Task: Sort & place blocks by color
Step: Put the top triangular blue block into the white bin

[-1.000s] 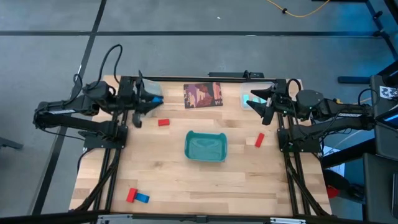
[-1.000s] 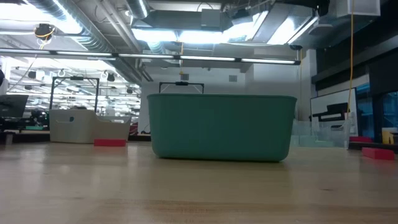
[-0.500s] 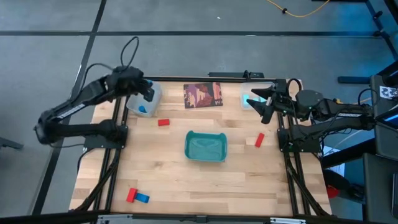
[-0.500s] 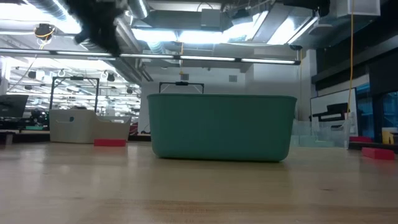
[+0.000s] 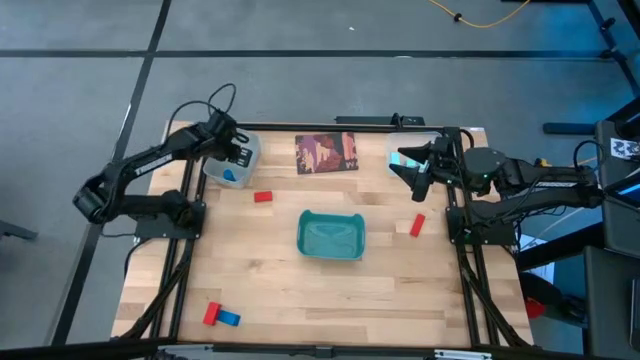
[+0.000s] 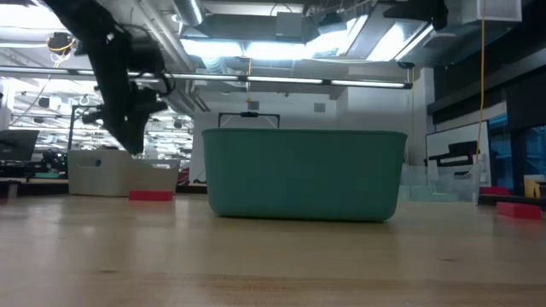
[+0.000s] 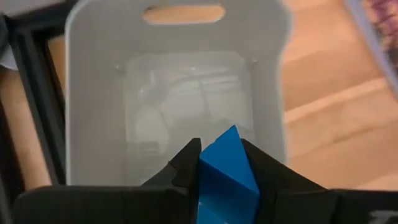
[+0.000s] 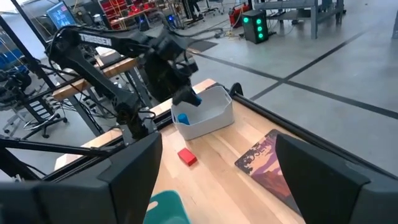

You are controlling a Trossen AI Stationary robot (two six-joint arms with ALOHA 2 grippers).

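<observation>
While the left gripper (image 7: 225, 163) pinches a dark blue block (image 7: 227, 168) above the grey bin (image 7: 93, 112) at the table's far left corner, release off-centre could bounce it off the rim; the right gripper (image 5: 415, 170), fingers spread wide and empty, waits near the far right corner, with red blocks (image 5: 263, 197) loose on the table

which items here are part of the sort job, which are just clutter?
Job:
blue block in left gripper jaws, over grey bin
blue block in bin
red blocks
blue block by front edge

Clutter:
teal tray
card
</observation>
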